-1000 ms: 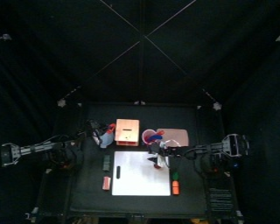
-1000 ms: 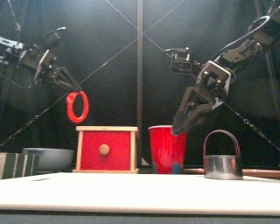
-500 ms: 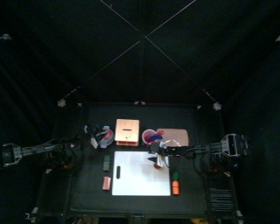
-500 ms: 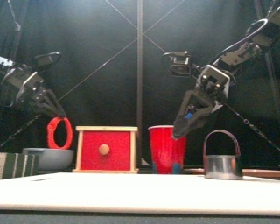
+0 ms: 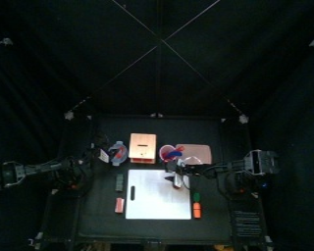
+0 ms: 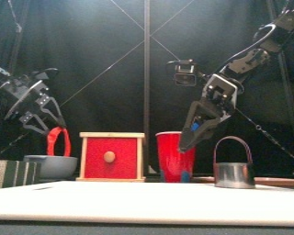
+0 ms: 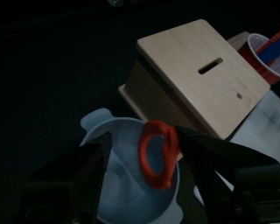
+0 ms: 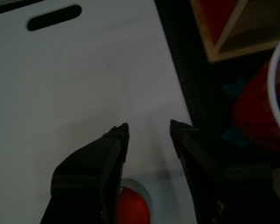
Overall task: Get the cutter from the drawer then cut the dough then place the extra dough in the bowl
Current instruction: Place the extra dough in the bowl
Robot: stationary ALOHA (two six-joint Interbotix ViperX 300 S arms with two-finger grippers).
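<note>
Noted red dough ring [image 7: 149, 157] standing on edge, lower part down inside blue-grey bowl [image 6: 49, 168], upper part showing above the rim. Located bowl at left of desk [image 5: 94, 221], just beside pale wooden box [image 6: 113, 156] with red drawer front.

Observed left gripper [image 6: 43, 124] directly above the bowl, jaws spread wide to either side of the ring – clear gap visible only on the left side in the left wrist view. Cannot tell whether either jaw touches the dough.

Recorded metal cutter [image 6: 233, 173] upright on its round edge on right of board, wire handle arched over the top, untouched by either gripper. Found red cup [image 6: 175, 158] between box and cutter, near both.

Noted white cutting board [image 8: 84, 79] flat at front centre of desk, metal cutter standing on it under the right arm. Observed right gripper [image 8: 150, 131] hanging over the board's back right part, close to the red cup – jaws parted, nothing between them. Spotted small orange-red toy [image 5: 195, 208] lying at the board's right edge and another small red item [image 5: 119, 204] on the desk just off its left edge.
</note>
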